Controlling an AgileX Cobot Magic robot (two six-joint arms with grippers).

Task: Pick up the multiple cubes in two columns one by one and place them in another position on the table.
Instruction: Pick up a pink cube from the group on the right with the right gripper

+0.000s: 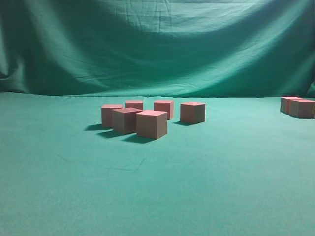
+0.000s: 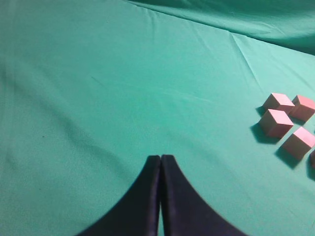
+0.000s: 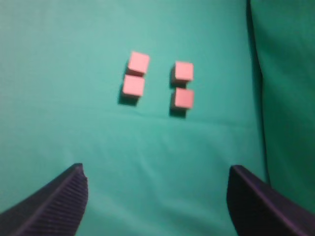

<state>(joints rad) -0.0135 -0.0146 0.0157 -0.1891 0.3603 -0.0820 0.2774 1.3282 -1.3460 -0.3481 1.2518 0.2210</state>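
Observation:
Several pinkish-red cubes sit in a loose cluster mid-table; the nearest cube (image 1: 151, 124) is at its front and another cube (image 1: 192, 112) at its right. Two more cubes (image 1: 301, 108) sit at the far right edge. In the left wrist view part of the cluster (image 2: 275, 123) lies at the right, far from my left gripper (image 2: 161, 158), which is shut and empty over bare cloth. The right wrist view shows two columns of two cubes (image 3: 133, 85) (image 3: 184, 98) ahead of my right gripper (image 3: 157, 172), which is wide open and empty. Neither gripper shows in the exterior view.
The table (image 1: 157, 187) is covered in smooth green cloth. A wrinkled green cloth backdrop (image 1: 157, 44) hangs behind it. In the right wrist view a cloth fold or edge (image 3: 256, 88) runs down just right of the columns.

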